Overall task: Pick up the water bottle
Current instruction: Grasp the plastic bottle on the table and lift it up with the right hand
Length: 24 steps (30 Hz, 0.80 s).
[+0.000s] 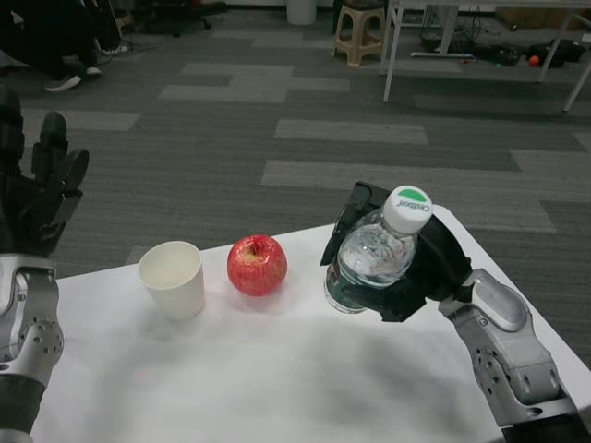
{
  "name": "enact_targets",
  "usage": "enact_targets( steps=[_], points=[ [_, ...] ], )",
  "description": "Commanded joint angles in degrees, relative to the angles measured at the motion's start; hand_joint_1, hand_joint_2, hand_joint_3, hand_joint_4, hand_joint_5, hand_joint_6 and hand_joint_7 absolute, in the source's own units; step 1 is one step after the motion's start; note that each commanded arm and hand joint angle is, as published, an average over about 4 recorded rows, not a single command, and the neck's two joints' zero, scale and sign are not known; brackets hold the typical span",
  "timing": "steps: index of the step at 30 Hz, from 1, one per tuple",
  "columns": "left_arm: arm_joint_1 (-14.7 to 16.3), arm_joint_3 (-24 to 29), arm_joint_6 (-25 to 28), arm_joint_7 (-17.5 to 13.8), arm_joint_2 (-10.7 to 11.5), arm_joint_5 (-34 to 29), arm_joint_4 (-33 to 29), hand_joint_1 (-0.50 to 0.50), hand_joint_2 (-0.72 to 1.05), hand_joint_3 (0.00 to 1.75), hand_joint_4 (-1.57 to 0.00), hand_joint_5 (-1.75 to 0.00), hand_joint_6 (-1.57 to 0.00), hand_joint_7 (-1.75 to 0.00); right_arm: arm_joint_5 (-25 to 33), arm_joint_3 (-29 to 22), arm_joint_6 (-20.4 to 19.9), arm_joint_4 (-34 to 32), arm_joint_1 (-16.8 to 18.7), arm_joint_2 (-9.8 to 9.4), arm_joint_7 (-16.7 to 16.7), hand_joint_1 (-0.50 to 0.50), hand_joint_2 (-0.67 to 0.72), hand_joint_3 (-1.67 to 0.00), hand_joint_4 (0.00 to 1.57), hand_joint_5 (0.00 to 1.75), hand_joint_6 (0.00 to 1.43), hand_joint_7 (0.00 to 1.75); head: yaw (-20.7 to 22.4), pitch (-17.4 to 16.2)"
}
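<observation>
White table [277, 388] across the near half of the view, grey striped carpet [305, 101] beyond it. Far off: white table legs [388, 55] at upper right, a beige plastic stool [358, 35] just left of them, a person's legs and shoes [65, 55] at the far left corner.

Right arm [508, 355] reaching in from the near right edge, silver forearm angled up toward the table's centre-right. Right hand [420, 268] wrapped around the water bottle [374, 258] — black fingers [346, 221] curled over its far-left side, palm behind and to its right, closed firmly on it. Bottle clear, white cap [408, 209] with a green-edged label on top, tilted so the cap leans toward the right and far side. Base close to the tabletop; whether touching or just lifted, cannot tell.

Left arm [28, 341] upright at the near left edge, left hand [37, 185] raised above the table's left side — fingers apart and pointing up, holding nothing, well apart from every object.

Red apple [257, 264] left of the bottle, resting on the table, near it but not touching. White paper cup [173, 279] further left, upright, just beside the apple, mouth open upward.
</observation>
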Motion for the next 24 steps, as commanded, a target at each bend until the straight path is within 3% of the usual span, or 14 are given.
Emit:
enact_targets(
  steps=[1, 5, 11, 19, 24],
  points=[
    [-0.7, 0.0, -0.1, 0.0, -0.1, 0.0, 0.3, -0.50, 1.05, 0.09, 0.00, -0.10, 0.00, 0.00, -1.9, -0.1, -3.3, -1.3, -1.9, 0.78, -1.0, -0.29, -0.60, -1.27, 1.34, 1.45, 1.25, 1.54, 0.3, -0.2],
    [-0.6, 0.0, -0.2, 0.0, -0.2, 0.0, 0.2, -0.50, 1.05, 0.09, 0.00, -0.10, 0.00, 0.00, -7.8, -0.8, -2.0, -4.5, -2.5, 0.69, -1.3, -0.29, -0.60, -1.29, 1.35, 1.45, 1.26, 1.54, 0.5, -0.6],
    [-0.6, 0.0, -0.2, 0.0, -0.2, 0.0, 0.3, -0.50, 1.05, 0.04, 0.00, -0.10, 0.00, 0.00, -15.9, -2.8, 4.7, -9.7, -2.7, -0.21, -1.3, -0.29, -0.60, -1.35, 1.34, 1.45, 1.26, 1.48, 1.1, -0.9],
    [-0.6, -0.2, -0.2, -0.1, -0.2, 0.0, 0.6, -0.50, 1.05, 0.04, 0.00, -0.10, 0.00, 0.00, -15.8, -3.5, 11.8, -12.7, -3.0, -1.27, -1.4, -0.29, -0.60, -1.35, 1.34, 1.45, 1.23, 1.47, 1.8, 1.6],
    [-0.5, -0.4, -0.2, -0.4, -0.2, 0.1, 0.6, -0.50, 1.05, 0.09, 0.00, -0.10, 0.00, 0.00, -15.2, -4.0, 12.9, -12.5, -3.1, -1.57, -1.7, -0.29, -0.60, -1.35, 1.34, 1.45, 1.23, 1.47, 1.8, 1.9]
  ],
)
